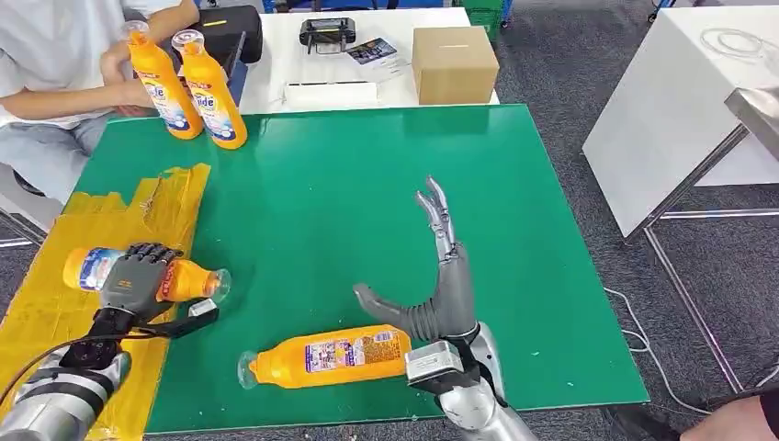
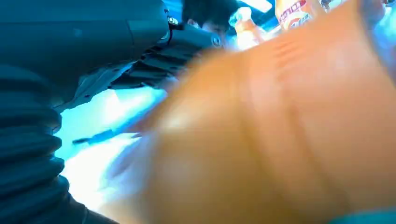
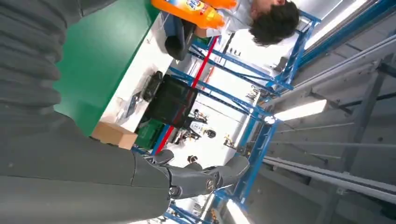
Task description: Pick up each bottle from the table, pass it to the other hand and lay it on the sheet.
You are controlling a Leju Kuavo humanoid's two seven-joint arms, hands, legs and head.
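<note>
We judge the job partly done: over the yellow sheet [image 1: 55, 303] our left hand [image 1: 138, 276] clasps one bottle [image 1: 147, 274], a second bottle [image 1: 321, 356] lies beside our released right hand [image 1: 432, 294], two upright bottles [image 1: 188, 87] wait far beyond.

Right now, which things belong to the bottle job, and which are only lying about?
Job: bottle in left hand; lying bottle; two standing bottles; yellow sheet; right hand.
Lying about: cardboard box; black device; card.
</note>
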